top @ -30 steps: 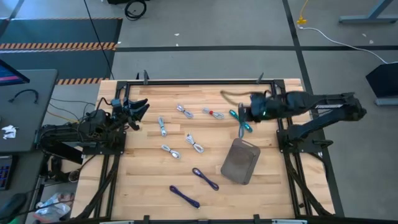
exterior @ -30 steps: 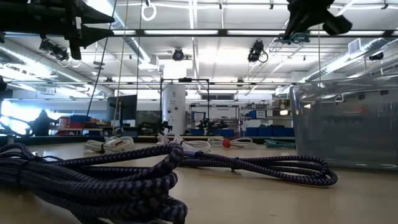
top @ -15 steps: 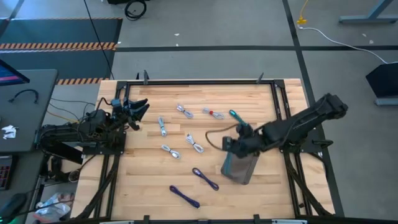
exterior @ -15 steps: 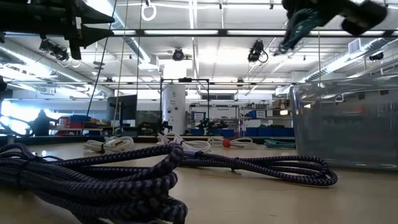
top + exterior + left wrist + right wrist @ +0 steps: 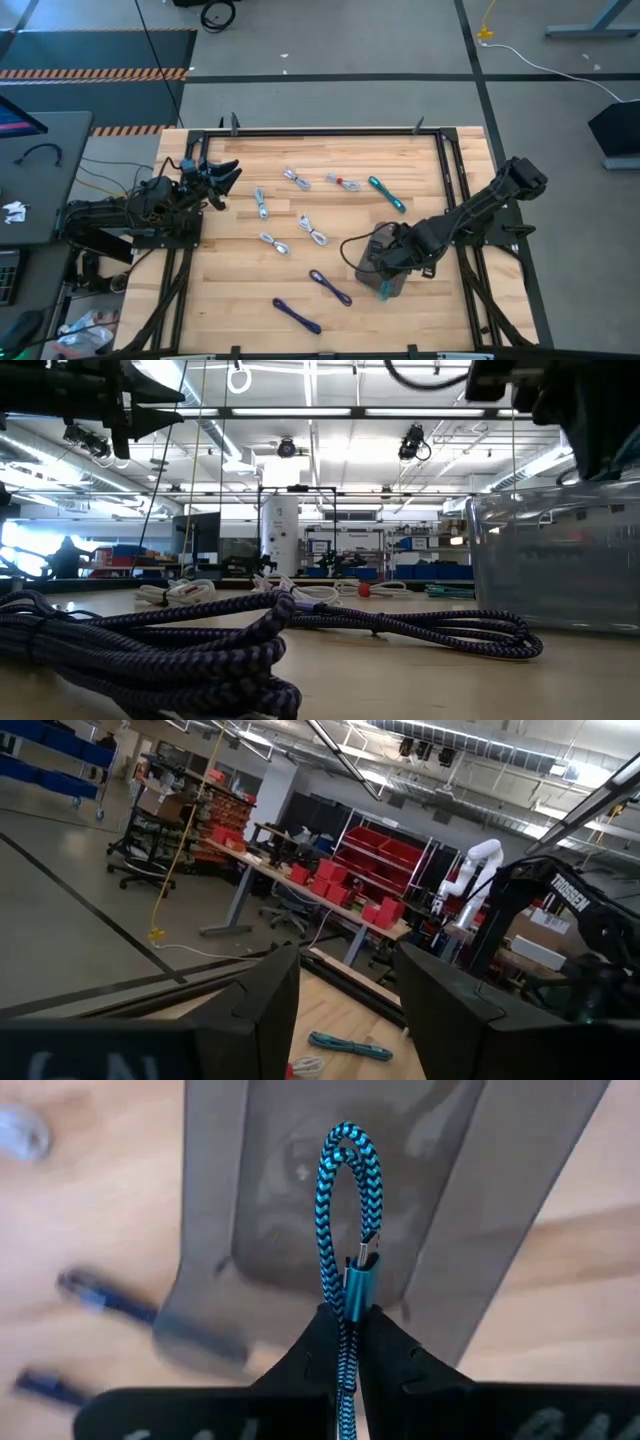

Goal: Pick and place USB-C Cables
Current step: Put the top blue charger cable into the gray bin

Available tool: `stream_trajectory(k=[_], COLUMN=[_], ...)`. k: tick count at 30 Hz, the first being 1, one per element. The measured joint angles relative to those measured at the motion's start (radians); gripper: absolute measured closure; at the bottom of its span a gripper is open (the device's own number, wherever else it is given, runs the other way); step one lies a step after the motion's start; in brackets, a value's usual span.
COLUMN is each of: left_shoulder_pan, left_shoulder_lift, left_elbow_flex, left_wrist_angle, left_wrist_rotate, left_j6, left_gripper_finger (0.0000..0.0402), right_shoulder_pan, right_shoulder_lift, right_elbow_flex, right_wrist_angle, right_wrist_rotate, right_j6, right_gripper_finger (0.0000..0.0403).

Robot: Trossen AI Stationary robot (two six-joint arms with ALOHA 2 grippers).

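Fingers of the right gripper pinch a teal braided cable loop, hanging it over the grey translucent rectangular tray on the wooden tabletop. Left gripper waits, spread and empty, at the far-left edge.

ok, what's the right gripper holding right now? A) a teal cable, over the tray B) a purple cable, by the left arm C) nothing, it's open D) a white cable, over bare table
A: the right gripper is pinched on a teal cable with the grey tray below it.
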Motion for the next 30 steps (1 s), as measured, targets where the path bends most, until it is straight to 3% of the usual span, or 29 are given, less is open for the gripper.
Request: stream_trajectory(k=[9, 30], left_shoulder_pan=[0.0, 0.0], left_shoulder_lift=[0.0, 0.0], left_elbow_flex=[0.0, 0.0], left_wrist_angle=[0.0, -0.009], left_wrist_rotate=[0.0, 0.002], left_j6=[0.0, 0.047], left_gripper_finger=[0.023, 0.023], right_shoulder_pan=[-0.025, -0.077], right_shoulder_lift=[-0.004, 0.159], right_elbow_flex=[0.0, 0.0], right_wrist_angle=[-0.177, -0.155], right_wrist_rotate=[-0.018, -0.014], right_j6=[-0.002, -0.021], right_gripper_finger=[0.0382, 0.0382])
